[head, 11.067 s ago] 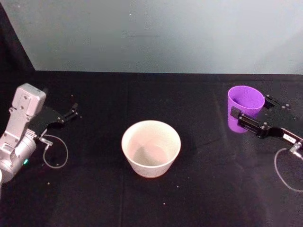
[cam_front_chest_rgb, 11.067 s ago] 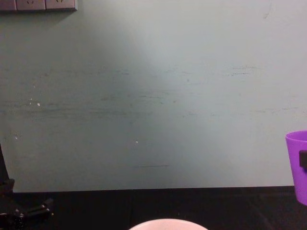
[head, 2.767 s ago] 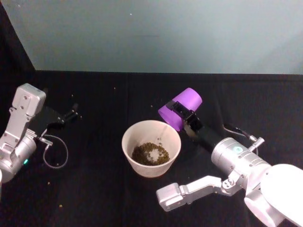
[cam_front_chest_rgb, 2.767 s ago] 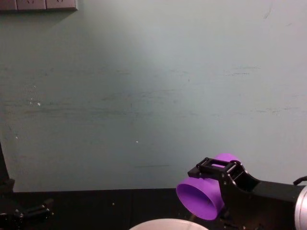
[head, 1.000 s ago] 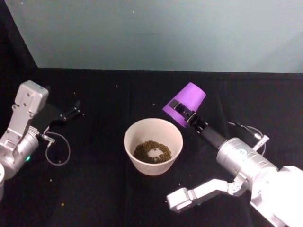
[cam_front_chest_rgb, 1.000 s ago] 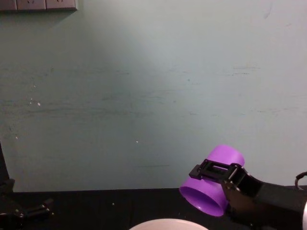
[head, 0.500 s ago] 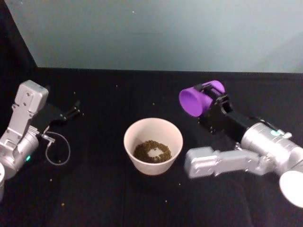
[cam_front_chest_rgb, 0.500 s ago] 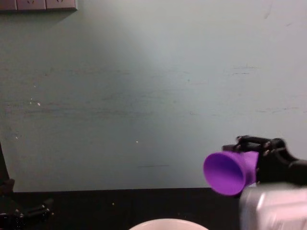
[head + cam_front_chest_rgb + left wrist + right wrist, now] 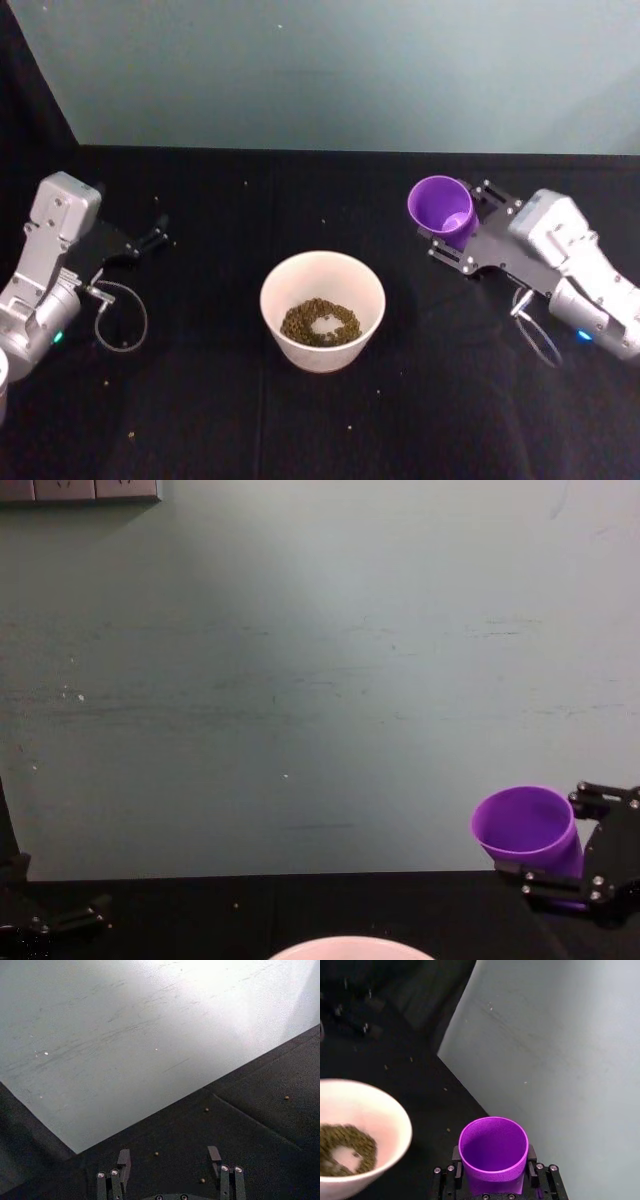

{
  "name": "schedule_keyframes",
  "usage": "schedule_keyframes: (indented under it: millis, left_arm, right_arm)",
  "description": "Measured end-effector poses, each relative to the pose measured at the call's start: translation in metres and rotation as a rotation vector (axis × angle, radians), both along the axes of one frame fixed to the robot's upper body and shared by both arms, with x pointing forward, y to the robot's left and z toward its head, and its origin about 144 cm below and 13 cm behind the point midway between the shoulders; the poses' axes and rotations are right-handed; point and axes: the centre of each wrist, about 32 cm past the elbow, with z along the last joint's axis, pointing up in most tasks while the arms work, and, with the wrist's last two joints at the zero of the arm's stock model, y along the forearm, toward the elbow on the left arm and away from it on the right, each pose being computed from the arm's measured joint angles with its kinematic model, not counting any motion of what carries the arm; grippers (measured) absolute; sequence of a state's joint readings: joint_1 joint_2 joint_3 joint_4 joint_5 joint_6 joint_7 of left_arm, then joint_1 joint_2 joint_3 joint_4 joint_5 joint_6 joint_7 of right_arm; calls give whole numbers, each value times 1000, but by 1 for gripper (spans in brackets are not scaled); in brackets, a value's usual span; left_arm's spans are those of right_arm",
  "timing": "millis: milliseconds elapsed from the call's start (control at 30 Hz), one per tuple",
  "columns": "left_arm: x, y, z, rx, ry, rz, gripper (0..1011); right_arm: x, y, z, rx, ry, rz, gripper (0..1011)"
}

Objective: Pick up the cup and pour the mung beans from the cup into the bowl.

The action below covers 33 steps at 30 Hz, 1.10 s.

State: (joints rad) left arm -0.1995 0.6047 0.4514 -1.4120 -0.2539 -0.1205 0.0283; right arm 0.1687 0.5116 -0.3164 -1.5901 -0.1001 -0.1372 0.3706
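Note:
The purple cup point(image 9: 441, 209) point(image 9: 493, 1152) point(image 9: 529, 832) is held above the table, right of the bowl, nearly upright and tipped slightly toward it; its inside looks empty. My right gripper point(image 9: 456, 228) point(image 9: 493, 1177) point(image 9: 565, 865) is shut on the cup, a finger on each outer side of it. The pale bowl point(image 9: 278, 284) point(image 9: 390, 1110) sits mid-table with mung beans point(image 9: 320, 322) point(image 9: 345, 1142) in its bottom; its rim point(image 9: 350, 945) peeks into the chest view. My left gripper point(image 9: 150, 238) point(image 9: 170, 1160) rests open at the far left, holding nothing.
Stray beans point(image 9: 323, 221) lie scattered on the black tablecloth point(image 9: 200, 420). A pale green wall point(image 9: 330, 70) stands behind the table's far edge. A cable loop point(image 9: 120, 320) hangs by the left arm, another cable loop point(image 9: 535, 335) by the right.
The right arm has swung right, away from the bowl, and turned the cup from lying sideways back to nearly upright. The left arm has not moved.

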Motion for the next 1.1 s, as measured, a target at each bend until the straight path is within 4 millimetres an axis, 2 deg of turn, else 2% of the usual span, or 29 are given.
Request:
schedule_keyframes:
  millis: [433,667,1100]
  left_arm:
    - [0,0,0,0,0,0,1000]
    - [0,0,0,0,0,0,1000]
    - [0,0,0,0,0,0,1000]
  right_arm:
    - [6,-30,-36,402,250,107,729]
    - [5,-37,-49,508,352,111,729]
    - [6,-36,-69,544,428,114,729]
